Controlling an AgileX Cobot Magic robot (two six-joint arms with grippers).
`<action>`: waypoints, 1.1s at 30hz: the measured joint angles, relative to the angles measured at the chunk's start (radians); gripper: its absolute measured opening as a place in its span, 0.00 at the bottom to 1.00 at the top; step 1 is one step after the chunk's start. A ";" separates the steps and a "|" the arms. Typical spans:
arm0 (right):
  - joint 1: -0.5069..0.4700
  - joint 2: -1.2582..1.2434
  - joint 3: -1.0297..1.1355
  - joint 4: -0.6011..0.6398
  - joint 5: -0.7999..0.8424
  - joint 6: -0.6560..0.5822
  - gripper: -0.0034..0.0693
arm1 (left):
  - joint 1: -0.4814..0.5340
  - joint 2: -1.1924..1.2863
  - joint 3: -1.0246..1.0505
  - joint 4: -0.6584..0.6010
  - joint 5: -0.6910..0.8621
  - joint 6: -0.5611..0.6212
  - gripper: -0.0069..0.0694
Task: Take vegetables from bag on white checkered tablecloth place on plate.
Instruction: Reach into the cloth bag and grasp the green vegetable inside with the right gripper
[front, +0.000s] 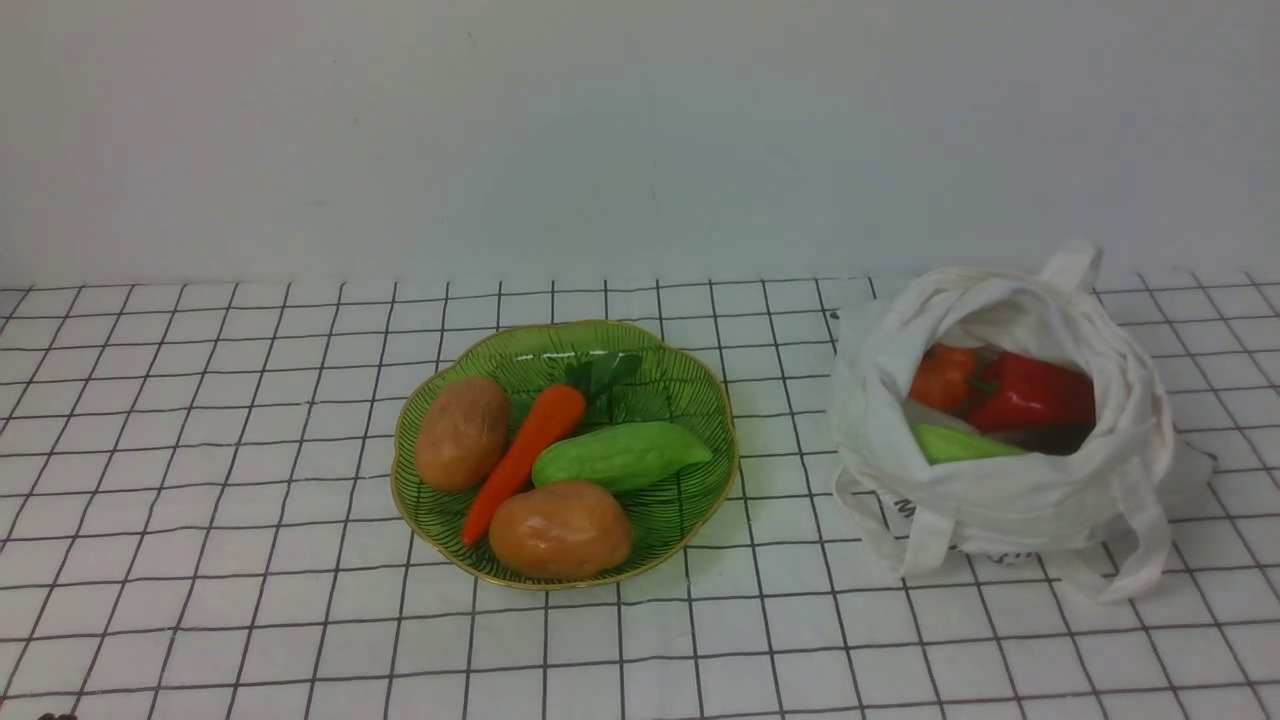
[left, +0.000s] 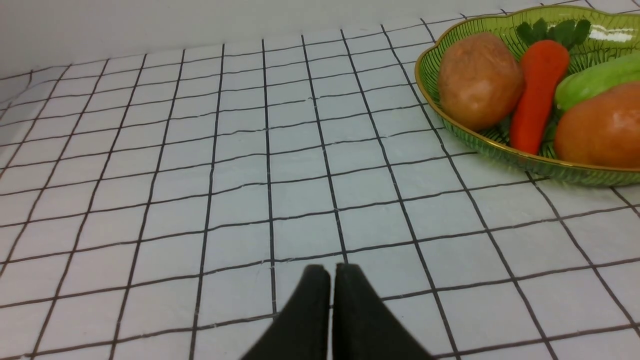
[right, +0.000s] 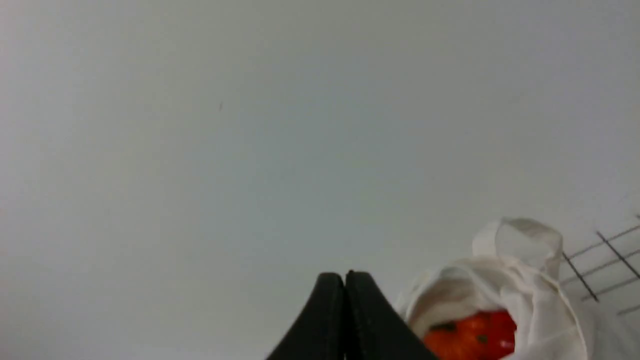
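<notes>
Right gripper (right: 345, 278) pressed together, nothing pinched; left gripper (left: 332, 270) nearly together, pads a sliver apart, also unloaded. Red pepper (front: 1035, 393), orange pepper (front: 942, 378) and green gourd (front: 962, 443) held in by slouched bag (front: 1010, 495), mouth folded wide, probably for easy reach. Four vegetables nested in plate (front: 700, 515), kept from rolling by raised rim; space probably left for more
</notes>
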 joint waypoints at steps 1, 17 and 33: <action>0.001 0.069 -0.065 -0.017 0.083 -0.026 0.03 | 0.000 0.000 0.000 0.000 0.000 0.000 0.08; 0.008 1.074 -0.819 -0.052 0.744 -0.554 0.03 | 0.000 0.000 0.000 0.000 0.000 0.000 0.08; 0.147 1.481 -0.962 -0.173 0.666 -0.651 0.21 | 0.000 0.000 0.000 0.000 0.000 0.000 0.08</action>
